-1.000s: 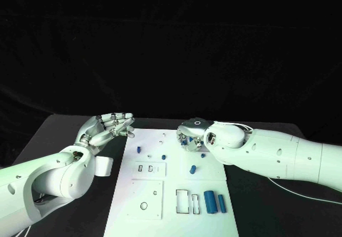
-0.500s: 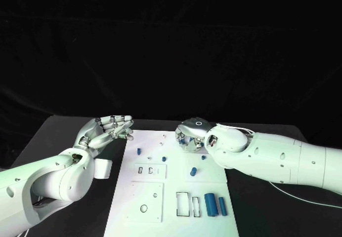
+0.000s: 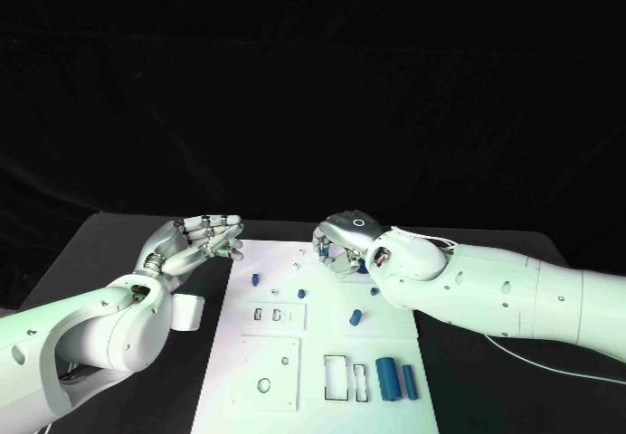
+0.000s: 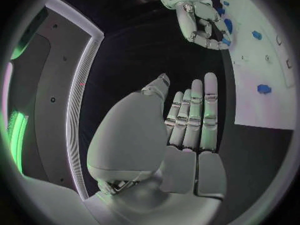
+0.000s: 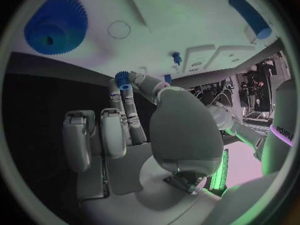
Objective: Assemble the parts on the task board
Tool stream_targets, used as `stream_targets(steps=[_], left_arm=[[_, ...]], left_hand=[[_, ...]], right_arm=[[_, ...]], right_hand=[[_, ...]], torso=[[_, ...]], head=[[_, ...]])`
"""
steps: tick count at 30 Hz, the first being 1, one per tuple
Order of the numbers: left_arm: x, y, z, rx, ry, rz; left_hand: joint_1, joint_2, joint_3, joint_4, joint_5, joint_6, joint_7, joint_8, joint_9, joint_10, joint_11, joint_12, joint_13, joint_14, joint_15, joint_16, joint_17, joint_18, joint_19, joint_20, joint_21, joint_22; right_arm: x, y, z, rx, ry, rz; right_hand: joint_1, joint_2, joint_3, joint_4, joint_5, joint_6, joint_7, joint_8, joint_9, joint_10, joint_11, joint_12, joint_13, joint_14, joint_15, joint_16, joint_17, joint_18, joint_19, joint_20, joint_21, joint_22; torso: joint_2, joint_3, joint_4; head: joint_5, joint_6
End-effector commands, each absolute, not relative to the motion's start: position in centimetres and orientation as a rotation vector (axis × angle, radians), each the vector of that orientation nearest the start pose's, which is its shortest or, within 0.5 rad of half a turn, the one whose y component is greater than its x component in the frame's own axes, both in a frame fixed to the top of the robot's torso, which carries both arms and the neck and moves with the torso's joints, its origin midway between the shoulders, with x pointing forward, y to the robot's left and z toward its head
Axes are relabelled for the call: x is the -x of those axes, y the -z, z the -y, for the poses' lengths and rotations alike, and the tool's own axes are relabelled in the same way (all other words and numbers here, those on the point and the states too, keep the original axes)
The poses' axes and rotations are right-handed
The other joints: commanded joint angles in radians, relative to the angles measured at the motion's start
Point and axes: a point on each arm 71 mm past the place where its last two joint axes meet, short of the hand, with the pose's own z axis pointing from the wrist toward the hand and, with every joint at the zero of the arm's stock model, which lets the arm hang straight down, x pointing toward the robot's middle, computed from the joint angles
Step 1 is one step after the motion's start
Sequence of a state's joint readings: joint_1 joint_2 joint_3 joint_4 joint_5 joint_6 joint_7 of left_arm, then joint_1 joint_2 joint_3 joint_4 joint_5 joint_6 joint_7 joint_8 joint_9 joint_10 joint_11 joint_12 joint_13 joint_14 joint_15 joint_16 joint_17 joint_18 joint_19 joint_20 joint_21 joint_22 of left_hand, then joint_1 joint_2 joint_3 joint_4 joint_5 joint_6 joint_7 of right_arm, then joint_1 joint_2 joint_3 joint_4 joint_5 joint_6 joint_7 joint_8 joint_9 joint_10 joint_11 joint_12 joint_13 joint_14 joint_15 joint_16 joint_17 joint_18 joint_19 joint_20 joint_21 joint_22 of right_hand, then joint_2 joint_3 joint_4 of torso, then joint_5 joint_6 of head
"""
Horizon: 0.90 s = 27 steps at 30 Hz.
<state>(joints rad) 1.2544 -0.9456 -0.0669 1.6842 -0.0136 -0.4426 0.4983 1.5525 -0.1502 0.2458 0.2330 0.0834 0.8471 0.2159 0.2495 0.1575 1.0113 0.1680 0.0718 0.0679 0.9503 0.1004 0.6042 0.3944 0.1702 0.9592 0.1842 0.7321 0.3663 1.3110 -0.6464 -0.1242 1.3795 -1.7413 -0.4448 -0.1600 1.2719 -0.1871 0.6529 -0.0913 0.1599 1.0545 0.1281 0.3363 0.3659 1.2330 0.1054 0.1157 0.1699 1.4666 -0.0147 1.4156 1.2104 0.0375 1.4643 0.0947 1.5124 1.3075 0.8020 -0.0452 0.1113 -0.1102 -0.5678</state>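
Right wrist view: right hand [image 5: 134,130] pinches a small blue gear [image 5: 122,79] over the task board [image 3: 392,325]; left hand [image 3: 195,240] empty, fingers loosely together.

From the head we look down on the task board [image 3: 319,334]. Our wrist cameras sit close behind each palm; both share the board's far end, the left also catching the right hand [image 4: 201,21].

Even light falls from above on the white task board [image 3: 327,362], which shines brightly against a black backdrop with little shadow. Both wrist views are circular, bending straight edges near the rim. Green and violet glows tint their borders.
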Motion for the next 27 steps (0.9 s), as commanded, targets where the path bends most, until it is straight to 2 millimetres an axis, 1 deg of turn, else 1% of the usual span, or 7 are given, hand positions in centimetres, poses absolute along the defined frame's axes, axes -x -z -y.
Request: stream_targets(steps=[1,4,9,12,18,24,27], left_arm=[[-46.6,14.2,-21.8,1.008,1.548,-1.280],[-46.6,14.2,-21.7,1.008,1.548,-1.281],[-46.6,14.3,-21.6,1.007,1.552,-1.283],[-46.7,14.3,-21.5,1.007,1.553,-1.283],[-46.7,14.3,-21.5,1.007,1.551,-1.283],[-46.7,14.3,-21.4,1.007,1.555,-1.286],[-46.7,14.3,-21.4,1.007,1.555,-1.287]], left_hand=[[-0.001,-0.005,0.006,0.000,-0.006,-0.009,0.007,-0.003,-0.001,-0.008,-0.001,-0.004,-0.001,-0.006,0.001,0.007,0.002,0.012,-0.006,0.002,0.004,0.001],[-0.001,-0.005,0.007,-0.001,-0.006,-0.010,0.007,-0.003,-0.002,-0.010,0.000,-0.005,-0.001,-0.007,0.001,0.008,0.002,0.012,-0.006,0.002,0.006,0.002],[-0.001,-0.005,0.007,-0.001,-0.006,-0.010,0.007,-0.003,-0.002,-0.010,0.000,-0.005,-0.001,-0.007,0.001,0.008,0.002,0.012,-0.006,0.002,0.006,0.002],[-0.001,-0.005,0.007,-0.001,-0.006,-0.010,0.007,-0.003,-0.002,-0.010,0.000,-0.005,-0.001,-0.007,0.001,0.008,0.002,0.012,-0.006,0.002,0.006,0.002],[0.000,-0.005,0.008,-0.002,-0.006,-0.011,0.008,-0.004,-0.002,-0.011,0.000,-0.005,-0.001,-0.009,0.001,0.009,0.003,0.012,-0.007,0.003,0.008,0.003],[0.000,-0.005,0.008,-0.003,-0.006,-0.011,0.008,-0.004,-0.002,-0.011,0.000,-0.005,-0.001,-0.009,0.001,0.009,0.003,0.012,-0.007,0.003,0.009,0.003],[0.000,-0.005,0.008,-0.003,-0.006,-0.011,0.008,-0.004,-0.002,-0.011,0.000,-0.005,-0.001,-0.009,0.001,0.009,0.003,0.012,-0.007,0.003,0.009,0.003]], right_arm=[[-51.7,15.0,13.3,0.410,-0.519,-1.345],[-51.9,15.0,12.8,0.409,-0.525,-1.338],[-52.3,15.0,11.8,0.407,-0.539,-1.316],[-52.4,14.9,11.5,0.405,-0.543,-1.307],[-52.6,14.9,11.2,0.404,-0.543,-1.300],[-52.9,15.3,11.0,0.414,-0.538,-1.312],[-53.0,15.5,11.0,0.418,-0.535,-1.324]], right_hand=[[0.037,0.029,-0.001,-0.005,0.001,0.003,-0.001,0.003,0.002,0.061,-0.054,0.002,0.041,0.042,-0.007,0.006,0.000,-0.014,0.042,-0.006,0.007,0.163],[0.037,0.029,-0.001,-0.006,0.000,0.002,-0.001,0.003,0.002,0.060,-0.053,0.001,0.041,0.043,-0.007,0.006,0.000,-0.014,0.041,-0.006,0.006,0.163],[0.037,0.029,-0.001,-0.006,0.000,0.002,-0.001,0.003,0.002,0.060,-0.053,0.001,0.041,0.043,-0.007,0.006,0.000,-0.014,0.041,-0.006,0.006,0.163],[0.037,0.029,-0.001,-0.006,0.000,0.002,-0.001,0.003,0.002,0.060,-0.053,0.001,0.041,0.043,-0.007,0.006,0.000,-0.014,0.041,-0.006,0.006,0.163],[0.037,0.029,-0.001,-0.006,0.000,0.001,-0.001,0.003,0.003,0.060,-0.053,0.001,0.042,0.043,-0.007,0.008,0.004,-0.014,0.041,-0.007,0.006,0.163],[0.036,0.028,-0.001,-0.006,-0.001,0.000,-0.001,0.003,0.004,0.059,-0.053,0.000,0.043,0.043,-0.007,0.008,0.004,-0.014,0.041,-0.007,0.006,0.162],[0.035,0.028,-0.002,-0.006,-0.001,-0.001,0.000,0.003,0.005,0.058,-0.053,0.000,0.043,0.043,-0.006,0.008,0.004,-0.014,0.041,-0.007,0.006,0.163]], torso=[[0.004,-0.0006,0.0026],[0.004,-0.0004,0.0032],[0.006,-0.0021,0.0127],[0.006,-0.0034,0.0159],[0.007,-0.0054,0.0187],[0.010,-0.0045,0.0216],[0.010,-0.0040,0.0214]], head=[[-0.001,0.002],[0.000,0.003],[-0.002,0.003],[-0.003,0.003],[-0.006,0.004],[-0.006,0.004],[-0.004,0.003]])
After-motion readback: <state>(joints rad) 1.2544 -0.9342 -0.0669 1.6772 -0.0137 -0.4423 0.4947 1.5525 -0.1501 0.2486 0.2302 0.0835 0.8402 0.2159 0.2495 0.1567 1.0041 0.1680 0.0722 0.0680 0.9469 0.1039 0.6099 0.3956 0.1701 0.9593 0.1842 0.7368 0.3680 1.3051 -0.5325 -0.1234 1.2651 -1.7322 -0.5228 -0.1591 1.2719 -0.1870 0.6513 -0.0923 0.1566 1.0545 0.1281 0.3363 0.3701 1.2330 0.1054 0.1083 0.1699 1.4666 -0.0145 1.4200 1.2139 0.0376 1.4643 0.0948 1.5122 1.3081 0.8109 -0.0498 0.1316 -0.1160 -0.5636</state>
